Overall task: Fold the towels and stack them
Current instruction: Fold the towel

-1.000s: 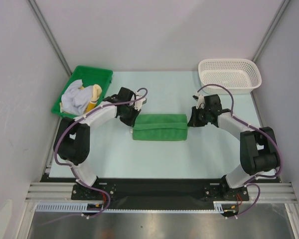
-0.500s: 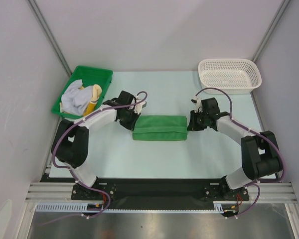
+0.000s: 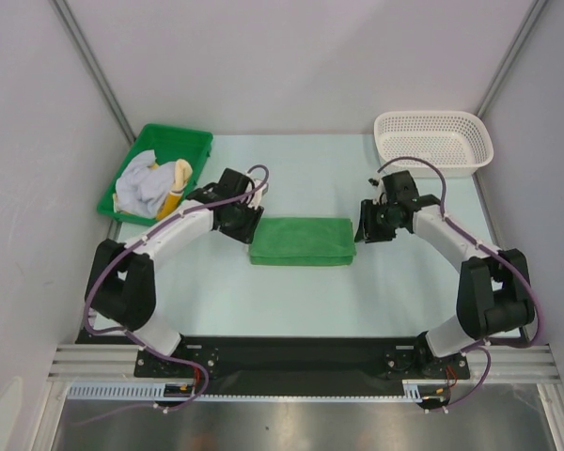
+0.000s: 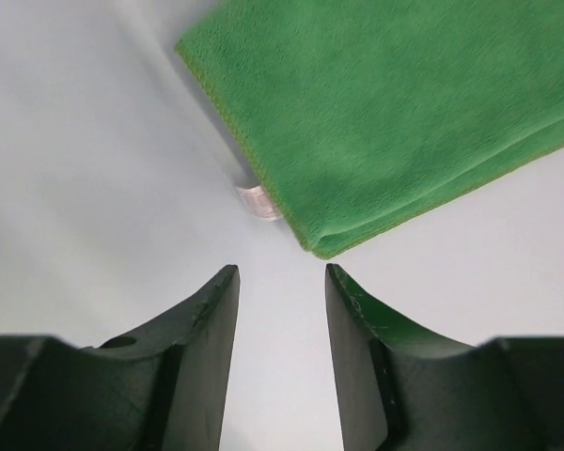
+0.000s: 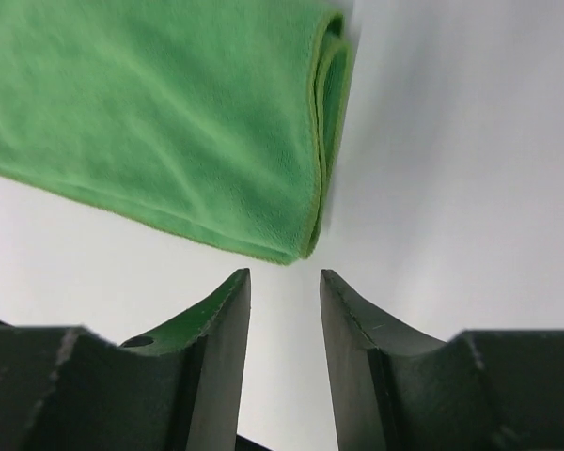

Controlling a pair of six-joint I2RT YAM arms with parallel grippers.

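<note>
A green towel [image 3: 302,241] lies folded into a flat rectangle mid-table. My left gripper [image 3: 248,225] sits just off its left end, jaws open and empty; in the left wrist view the towel's corner [image 4: 385,122] lies just beyond the gripper [image 4: 280,272], with a small white label peeking out beside it. My right gripper [image 3: 361,229] is at the towel's right end, likewise open with nothing between its fingers; the right wrist view shows the gripper [image 5: 285,275] just short of the doubled folded edge [image 5: 169,122]. A white towel [image 3: 139,188] and a yellow one [image 3: 178,177] lie crumpled in the green tray.
The green plastic tray [image 3: 179,138] stands at the back left, close to the left arm. A white mesh basket [image 3: 433,141] stands at the back right. Grey walls close in both sides.
Both grippers have gone from shut to open and let go of the green towel's ends. The towel has settled flat, its far edge folded down toward the near one.
</note>
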